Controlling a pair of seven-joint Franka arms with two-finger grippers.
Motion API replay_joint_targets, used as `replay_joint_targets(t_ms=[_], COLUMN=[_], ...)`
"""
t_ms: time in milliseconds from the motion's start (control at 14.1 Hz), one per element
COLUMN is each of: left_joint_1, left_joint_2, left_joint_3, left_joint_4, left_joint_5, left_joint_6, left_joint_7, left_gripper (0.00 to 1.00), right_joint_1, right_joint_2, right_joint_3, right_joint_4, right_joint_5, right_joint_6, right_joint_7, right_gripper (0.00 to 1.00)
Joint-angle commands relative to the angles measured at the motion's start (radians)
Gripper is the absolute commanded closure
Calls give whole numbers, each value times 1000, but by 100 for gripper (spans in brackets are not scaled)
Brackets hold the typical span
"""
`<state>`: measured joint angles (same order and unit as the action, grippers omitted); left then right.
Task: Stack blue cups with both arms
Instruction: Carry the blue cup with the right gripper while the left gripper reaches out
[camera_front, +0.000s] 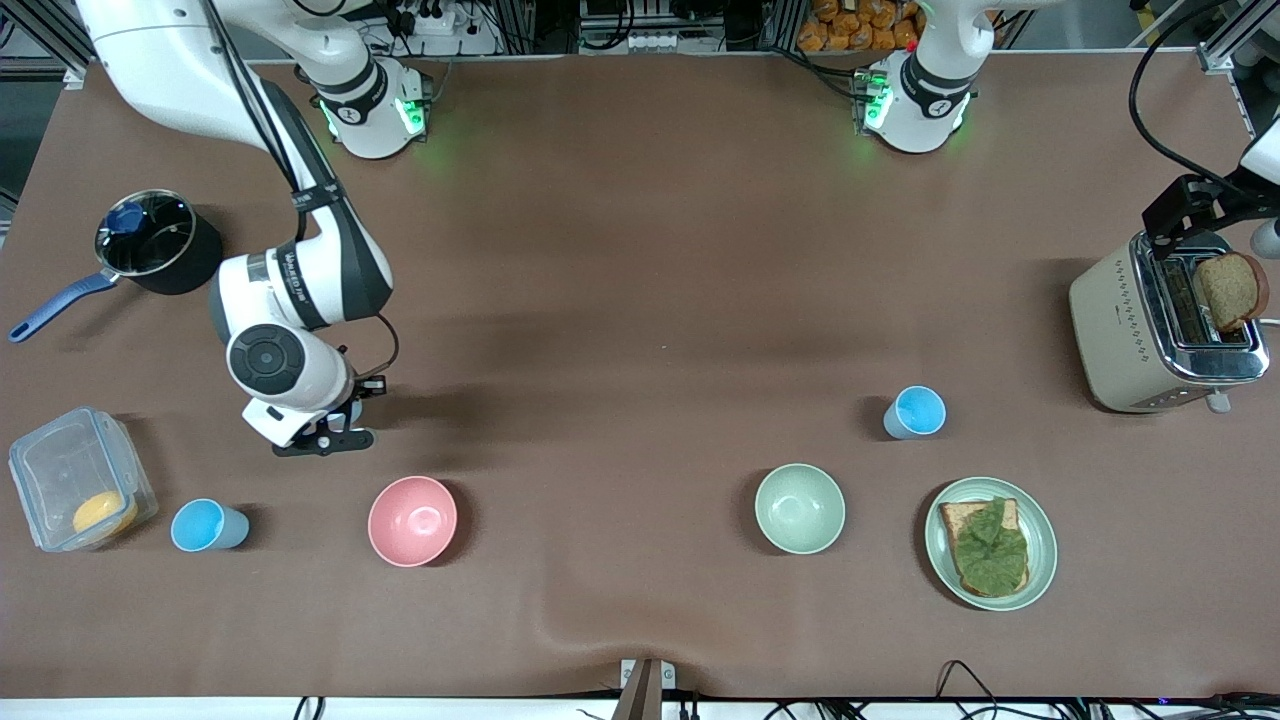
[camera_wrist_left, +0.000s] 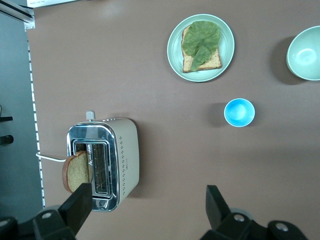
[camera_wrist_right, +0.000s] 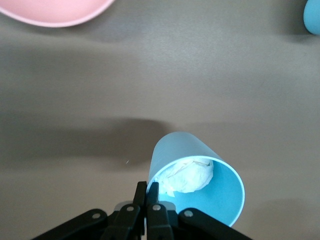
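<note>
My right gripper is shut on the rim of a light-blue cup, one finger inside and one outside. The cup hangs tilted over bare table and has a crumpled white lump inside. In the front view the wrist hides most of it. A second blue cup stands beside the clear box; it also shows in the right wrist view. A third blue cup stands toward the left arm's end and shows in the left wrist view. My left gripper is open and empty over the toaster.
A pink bowl, a pale green bowl and a plate with bread and lettuce lie near the front camera. A clear box and a black pot are at the right arm's end. Bread stands in the toaster.
</note>
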<state>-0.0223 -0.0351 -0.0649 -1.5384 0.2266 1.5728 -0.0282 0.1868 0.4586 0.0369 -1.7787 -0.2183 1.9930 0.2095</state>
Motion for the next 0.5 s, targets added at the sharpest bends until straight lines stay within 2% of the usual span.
replay_joint_targets(t_ms=[0, 142, 283, 425], left_joint_1=[-1, -2, -5, 1], left_joint_2=[-9, -2, 20, 55], left_joint_3=[-12, -19, -19, -18], left_joint_4=[14, 14, 14, 14], left_joint_5=[19, 11, 10, 10], left_joint_6=[-10, -10, -8, -8], left_joint_7=[-18, -19, -19, -16], left_gripper=[0, 0, 0, 0], right_joint_1=[57, 118, 172, 282], right_joint_2=[0, -1, 3, 28], right_joint_3=[-2, -3, -3, -5], right_joint_4=[97, 139, 140, 148], right_joint_5=[25, 127, 247, 286], right_joint_6=[-141, -187, -181, -146], right_joint_7=[27, 40, 153, 294], right_gripper=[100, 100, 100, 100])
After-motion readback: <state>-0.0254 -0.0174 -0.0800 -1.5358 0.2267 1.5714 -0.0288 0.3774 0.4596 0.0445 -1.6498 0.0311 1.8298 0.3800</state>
